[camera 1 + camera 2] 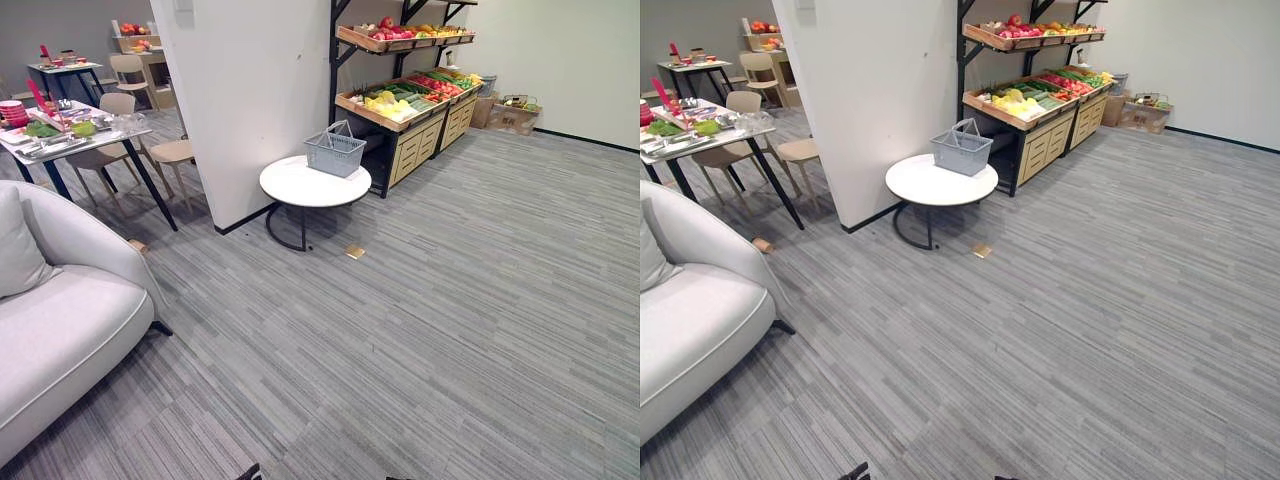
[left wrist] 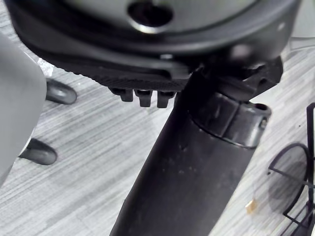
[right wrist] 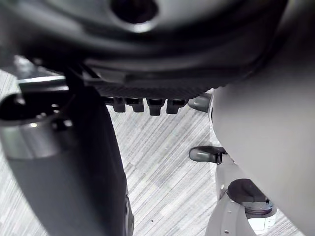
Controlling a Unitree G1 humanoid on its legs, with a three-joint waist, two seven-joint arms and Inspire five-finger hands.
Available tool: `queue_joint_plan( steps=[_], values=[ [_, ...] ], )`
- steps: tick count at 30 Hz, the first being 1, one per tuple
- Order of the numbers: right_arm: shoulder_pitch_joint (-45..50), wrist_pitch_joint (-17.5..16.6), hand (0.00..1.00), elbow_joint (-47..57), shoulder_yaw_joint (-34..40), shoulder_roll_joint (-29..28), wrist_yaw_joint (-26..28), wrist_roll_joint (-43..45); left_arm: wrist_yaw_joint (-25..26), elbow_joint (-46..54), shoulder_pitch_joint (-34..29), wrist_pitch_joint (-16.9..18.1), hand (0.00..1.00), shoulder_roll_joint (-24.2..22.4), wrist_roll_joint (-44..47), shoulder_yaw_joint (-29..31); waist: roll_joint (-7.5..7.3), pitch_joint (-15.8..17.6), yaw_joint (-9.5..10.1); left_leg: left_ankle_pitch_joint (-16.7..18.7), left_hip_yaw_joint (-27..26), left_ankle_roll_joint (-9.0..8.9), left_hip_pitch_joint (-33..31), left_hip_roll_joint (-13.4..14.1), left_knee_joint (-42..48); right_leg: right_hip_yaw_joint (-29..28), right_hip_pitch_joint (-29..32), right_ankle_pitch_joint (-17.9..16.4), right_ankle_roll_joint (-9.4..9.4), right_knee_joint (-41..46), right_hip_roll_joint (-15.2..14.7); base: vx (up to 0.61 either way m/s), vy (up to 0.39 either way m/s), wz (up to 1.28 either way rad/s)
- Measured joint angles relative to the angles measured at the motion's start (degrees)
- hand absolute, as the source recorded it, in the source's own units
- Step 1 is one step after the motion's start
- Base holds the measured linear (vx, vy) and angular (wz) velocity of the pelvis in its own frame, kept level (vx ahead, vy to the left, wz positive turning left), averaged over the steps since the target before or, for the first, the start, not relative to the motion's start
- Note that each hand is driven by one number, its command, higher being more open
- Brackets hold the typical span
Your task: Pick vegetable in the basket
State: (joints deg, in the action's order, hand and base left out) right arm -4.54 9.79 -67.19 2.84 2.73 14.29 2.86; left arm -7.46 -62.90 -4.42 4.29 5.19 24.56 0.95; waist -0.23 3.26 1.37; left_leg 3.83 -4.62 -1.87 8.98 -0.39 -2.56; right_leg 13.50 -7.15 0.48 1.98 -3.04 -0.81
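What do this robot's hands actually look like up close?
Seen from the wrist cameras, the left hand and the right hand look alike. Each is a dark, rounded bulk with a smooth, glossy black shell. A finely ribbed strip runs along its edge, and a row of short, blocky black fingers pokes out past that strip.

The 2 head views looked down and forward from high up, across the grey floor (image 1: 450, 330), toward the far-off basket (image 1: 335, 153) on the round white surface (image 1: 300, 190) and the produce shelves (image 1: 400, 105) beyond it. Both shared that scene, offset slightly sideways. Each wrist view sat very close behind its own hand, the left hand (image 2: 147, 81) and the right hand (image 3: 147, 91), facing down at the striped floor.
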Motion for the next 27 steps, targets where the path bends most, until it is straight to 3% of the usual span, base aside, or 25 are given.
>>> queue_joint_plan(
  steps=[10,17,20,24,27],
  values=[
    [1.4,0.0,1.00,0.1,0.1,0.2,-0.1,0.0,-0.6,-0.5,-1.5,0.0,1.00,0.1,0.2,-0.1,0.02,-1.7,0.32,-0.2,-0.2,0.34,-0.1,0.0,-0.4,0.2,0.0,0.0,-0.08,-0.1,0.0,-0.04,-0.016,0.00],
    [1.7,-0.4,1.00,0.1,-0.7,0.4,0.0,0.0,-0.7,-0.6,-1.6,0.1,1.00,0.1,0.8,-0.1,-0.15,-1.2,0.35,-0.1,-0.8,0.16,2.7,0.0,-0.8,0.1,-2.2,0.0,-0.06,0.0,0.0,0.00,-0.002,-0.03],
    [1.6,-0.6,1.00,0.1,-1.8,0.9,0.0,0.2,-1.7,-0.6,-1.6,0.1,1.00,0.2,0.7,-0.3,-0.04,-0.6,0.33,0.3,-1.2,-0.10,3.1,0.1,0.2,0.1,-1.1,-1.5,0.74,4.5,-0.5,-0.04,0.008,-0.06],
    [1.5,-1.1,1.00,1.1,-1.8,1.4,-0.4,4.1,-1.9,-0.3,-1.3,0.1,1.00,0.6,0.8,-0.2,-0.25,1.0,0.14,1.9,-1.2,1.91,3.2,-0.6,2.7,0.6,2.3,-5.7,1.49,14.9,-2.9,-0.06,0.043,0.04],
    [1.6,-1.5,1.00,1.8,-1.7,1.4,-0.7,4.7,-1.8,-0.2,-1.3,0.1,1.00,1.1,1.9,-0.1,-0.89,1.3,0.20,3.7,-1.3,4.79,3.2,-1.2,4.3,1.9,5.2,-8.1,1.58,23.4,-5.2,-0.08,0.044,-0.01]
  ],
)
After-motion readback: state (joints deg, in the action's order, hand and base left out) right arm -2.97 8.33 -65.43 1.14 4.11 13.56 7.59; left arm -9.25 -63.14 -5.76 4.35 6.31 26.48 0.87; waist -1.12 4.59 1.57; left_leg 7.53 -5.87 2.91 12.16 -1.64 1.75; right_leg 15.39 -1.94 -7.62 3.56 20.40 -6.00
